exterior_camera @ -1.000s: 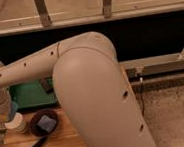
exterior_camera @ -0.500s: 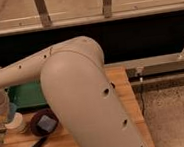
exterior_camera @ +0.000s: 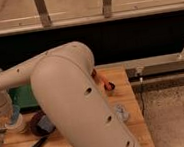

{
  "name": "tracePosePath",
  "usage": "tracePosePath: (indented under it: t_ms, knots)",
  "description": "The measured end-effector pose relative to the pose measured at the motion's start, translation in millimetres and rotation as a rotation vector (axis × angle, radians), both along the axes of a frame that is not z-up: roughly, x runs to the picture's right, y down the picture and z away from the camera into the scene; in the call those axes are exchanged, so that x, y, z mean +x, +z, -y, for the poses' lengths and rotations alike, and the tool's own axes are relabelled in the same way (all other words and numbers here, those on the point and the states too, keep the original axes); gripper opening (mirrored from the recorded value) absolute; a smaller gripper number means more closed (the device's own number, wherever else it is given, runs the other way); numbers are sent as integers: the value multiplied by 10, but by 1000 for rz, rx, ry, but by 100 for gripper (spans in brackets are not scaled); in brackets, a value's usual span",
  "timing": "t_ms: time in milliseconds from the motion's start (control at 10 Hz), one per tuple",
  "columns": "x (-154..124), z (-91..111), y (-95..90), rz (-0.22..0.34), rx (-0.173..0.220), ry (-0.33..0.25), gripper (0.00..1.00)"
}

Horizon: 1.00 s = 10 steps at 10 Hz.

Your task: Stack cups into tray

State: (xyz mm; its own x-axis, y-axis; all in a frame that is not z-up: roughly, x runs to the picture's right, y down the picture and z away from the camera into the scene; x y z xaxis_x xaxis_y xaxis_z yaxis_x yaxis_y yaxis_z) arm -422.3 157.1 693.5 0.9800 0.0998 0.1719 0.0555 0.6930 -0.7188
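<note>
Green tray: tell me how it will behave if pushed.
The green tray looks broad and low, so it would likely slide, not tip. It looks plastic, so probably light. The pincer, shut, hangs low at far left near it.

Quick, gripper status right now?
Gripper: low at far left, beside the tray, shut; whether it holds anything cannot be told.

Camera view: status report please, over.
Claw shut, far left, low, near green tray. Cream cup close by it. Arm hides table middle.
</note>
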Motion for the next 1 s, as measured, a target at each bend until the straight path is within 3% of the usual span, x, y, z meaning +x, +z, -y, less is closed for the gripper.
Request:
tracePosePath:
  t_ms: [200,800,1000]
  knots:
    - [23,-18,74,-19,-14,1,2]
    - [71,-95,98,-38,-35,-7,57]
    - [108,-113,111,-48,-38,-7,65]
